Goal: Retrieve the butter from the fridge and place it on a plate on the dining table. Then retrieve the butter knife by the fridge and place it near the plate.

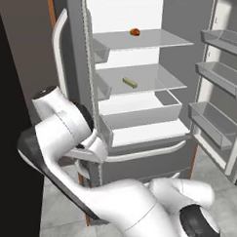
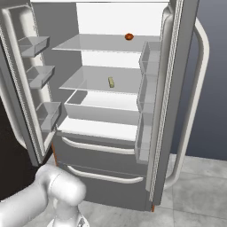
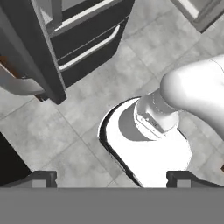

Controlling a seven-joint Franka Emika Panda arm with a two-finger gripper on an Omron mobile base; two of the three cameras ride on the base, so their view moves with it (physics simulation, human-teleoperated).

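1. In the left base view: lying on the middle glass shelf [image 1: 138,79] of the open fridge [image 1: 141,153], the butter [image 1: 130,82]; sitting one shelf up, a reddish round item [image 1: 134,32], risking a mistaken pick.
2. In the right base view: standing close on the right, the door bins [image 2: 148,88], risking a clipped elbow during any reach.
3. In the hand view: pointing down at the floor [image 3: 78,131], the gripper [image 3: 112,178], fingertips spread wide, holding nothing, needing a large swing.

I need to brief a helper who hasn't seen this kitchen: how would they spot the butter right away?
Look into the open fridge, at its white interior. The butter lies alone on the middle glass shelf, above the clear drawer. It is a small pale yellow-tan stick, unlike the round reddish-brown item one shelf higher.
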